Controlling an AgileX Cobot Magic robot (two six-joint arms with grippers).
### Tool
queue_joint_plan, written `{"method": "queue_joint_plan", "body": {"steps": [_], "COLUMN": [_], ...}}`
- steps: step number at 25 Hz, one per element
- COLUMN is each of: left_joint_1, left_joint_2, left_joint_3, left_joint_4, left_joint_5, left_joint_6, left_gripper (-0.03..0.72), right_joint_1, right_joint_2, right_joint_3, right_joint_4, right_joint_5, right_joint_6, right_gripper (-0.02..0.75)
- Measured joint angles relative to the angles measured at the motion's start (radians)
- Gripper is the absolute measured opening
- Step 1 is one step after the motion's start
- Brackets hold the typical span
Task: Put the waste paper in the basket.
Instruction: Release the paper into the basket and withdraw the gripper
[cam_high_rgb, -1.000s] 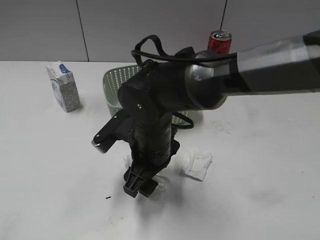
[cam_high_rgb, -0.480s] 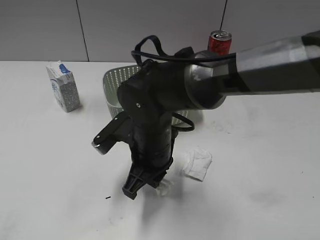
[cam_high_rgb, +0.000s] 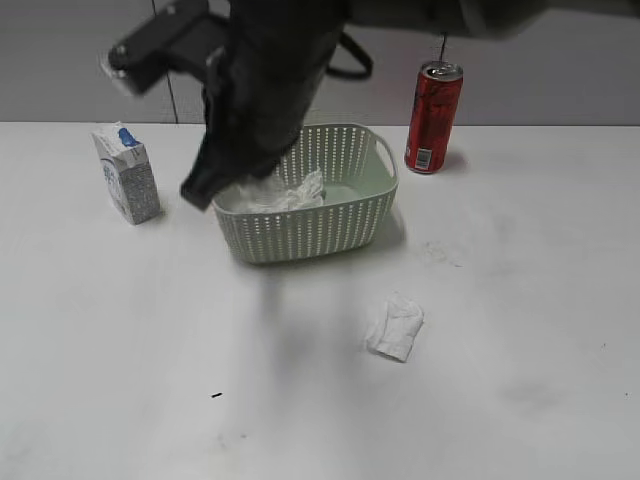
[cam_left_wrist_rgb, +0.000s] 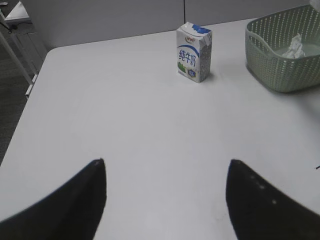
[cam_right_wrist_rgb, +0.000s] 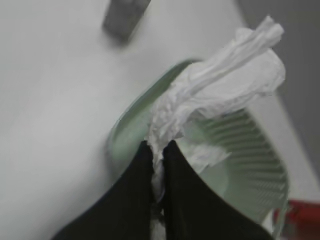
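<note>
The pale green basket (cam_high_rgb: 330, 225) stands at the back middle of the table, with white waste paper (cam_high_rgb: 292, 192) inside. My right gripper (cam_high_rgb: 200, 190) hangs at the basket's left end. In the right wrist view it (cam_right_wrist_rgb: 159, 145) is shut on a crumpled white wad (cam_right_wrist_rgb: 225, 80), held over the basket's rim (cam_right_wrist_rgb: 117, 135), with another wad (cam_right_wrist_rgb: 206, 156) lying inside. A third wad (cam_high_rgb: 396, 328) lies on the table in front of the basket. My left gripper (cam_left_wrist_rgb: 165, 162) is open and empty above bare table; the basket (cam_left_wrist_rgb: 280, 70) is at its far right.
A white-and-blue carton (cam_high_rgb: 127, 172) stands upright left of the basket, and shows in the left wrist view (cam_left_wrist_rgb: 194, 52). A red can (cam_high_rgb: 433, 115) stands behind the basket's right end. The table's left edge (cam_left_wrist_rgb: 30, 100) shows in the left wrist view.
My right arm has risen from the table in front of the basket and swung back to the basket's left end, carrying a wad. The wad at the right front has not moved.
</note>
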Motion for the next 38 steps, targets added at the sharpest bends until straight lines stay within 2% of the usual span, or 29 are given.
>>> {"method": "queue_joint_plan", "body": {"steps": [3, 6, 10, 15, 16, 18, 21, 22, 23, 26, 30, 35, 38], "left_joint_1": [0.0, 0.0, 0.0, 0.0, 0.0, 0.0, 0.0, 0.0, 0.0, 0.0, 0.0, 0.0, 0.0], "left_joint_2": [0.0, 0.0, 0.0, 0.0, 0.0, 0.0, 0.0, 0.0, 0.0, 0.0, 0.0, 0.0, 0.0], "left_joint_3": [0.0, 0.0, 0.0, 0.0, 0.0, 0.0, 0.0, 0.0, 0.0, 0.0, 0.0, 0.0, 0.0], "left_joint_4": [0.0, 0.0, 0.0, 0.0, 0.0, 0.0, 0.0, 0.0, 0.0, 0.0, 0.0, 0.0, 0.0], "left_joint_5": [0.0, 0.0, 0.0, 0.0, 0.0, 0.0, 0.0, 0.0, 0.0, 0.0, 0.0, 0.0, 0.0], "left_joint_6": [0.0, 0.0, 0.0, 0.0, 0.0, 0.0, 0.0, 0.0, 0.0, 0.0, 0.0, 0.0, 0.0], "left_gripper": [0.539, 0.526, 0.521, 0.521, 0.521, 0.521, 0.521, 0.521, 0.521, 0.521, 0.521, 0.521, 0.521], "right_joint_1": [-0.018, -0.046, -0.11, -0.173, -0.176, -0.177, -0.177, -0.177, -0.177, -0.177, -0.175, -0.171, -0.17], "right_joint_2": [0.0, 0.012, 0.08, 0.177, 0.19, 0.217, 0.245, 0.254, 0.257, 0.258, 0.24, 0.136, 0.048], "right_joint_3": [-0.013, -0.014, -0.014, -0.014, -0.014, -0.014, -0.014, -0.014, -0.014, -0.014, -0.015, -0.026, -0.031], "right_joint_4": [-0.095, -0.12, -0.14, -0.061, -0.053, -0.038, -0.013, -0.009, -0.008, -0.008, -0.007, 0.01, 0.038], "right_joint_5": [-0.173, -0.284, -0.304, -0.261, -0.249, -0.238, -0.223, -0.22, -0.215, -0.199, -0.148, -0.031, 0.088], "right_joint_6": [0.003, 0.004, 0.005, 0.005, 0.005, 0.006, 0.005, 0.005, 0.005, 0.005, 0.005, 0.005, 0.005], "right_gripper": [0.008, 0.008, 0.008, 0.028, 0.055, 0.158, 0.466, 0.549, 0.587, 0.626, 0.636, 0.635, 0.626]}}
